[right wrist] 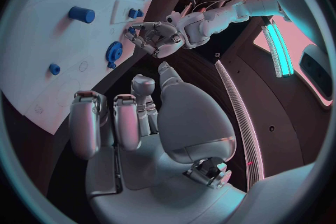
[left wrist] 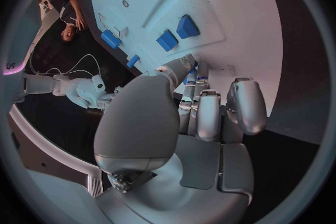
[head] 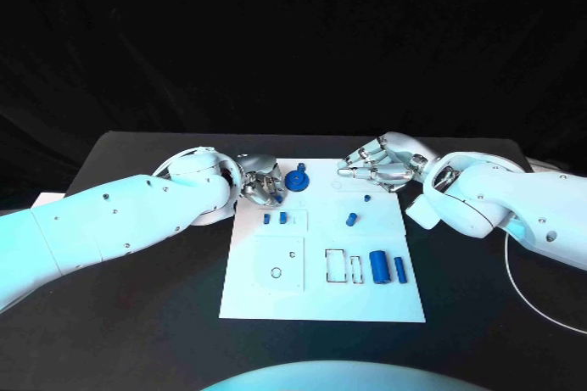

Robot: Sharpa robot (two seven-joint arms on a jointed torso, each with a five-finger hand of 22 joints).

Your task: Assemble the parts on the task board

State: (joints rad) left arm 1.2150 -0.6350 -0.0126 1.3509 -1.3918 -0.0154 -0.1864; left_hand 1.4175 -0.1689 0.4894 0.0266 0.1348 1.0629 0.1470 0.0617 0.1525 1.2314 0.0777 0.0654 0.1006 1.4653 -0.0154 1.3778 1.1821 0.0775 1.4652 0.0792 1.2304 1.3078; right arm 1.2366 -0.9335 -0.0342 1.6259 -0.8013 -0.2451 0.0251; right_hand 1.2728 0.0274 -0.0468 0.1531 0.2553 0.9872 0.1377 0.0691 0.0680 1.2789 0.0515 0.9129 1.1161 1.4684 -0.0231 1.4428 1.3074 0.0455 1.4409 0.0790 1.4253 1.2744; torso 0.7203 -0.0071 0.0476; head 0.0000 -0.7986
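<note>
Two cylinders: blue parts (head: pixel 387 266) lying side by side on the near right of the task board (head: pixel 323 298), beside outlined slots.
Mid-board parts: two small blue blocks (head: pixel 276 218) left of centre; a short blue peg (head: pixel 350 219) right of centre.
Gear: blue toothed wheel (head: pixel 298 182) at the board's far edge, just beside the left hand.
Left hand (head: pixel 256 184): at the board's far left corner, fingers curled toward the gear; contact cannot be told.
Right hand (head: pixel 382 164): over the far right corner, fingers bent and apart, holding nothing visible.
Hidden: board's far corners under both hands.
</note>
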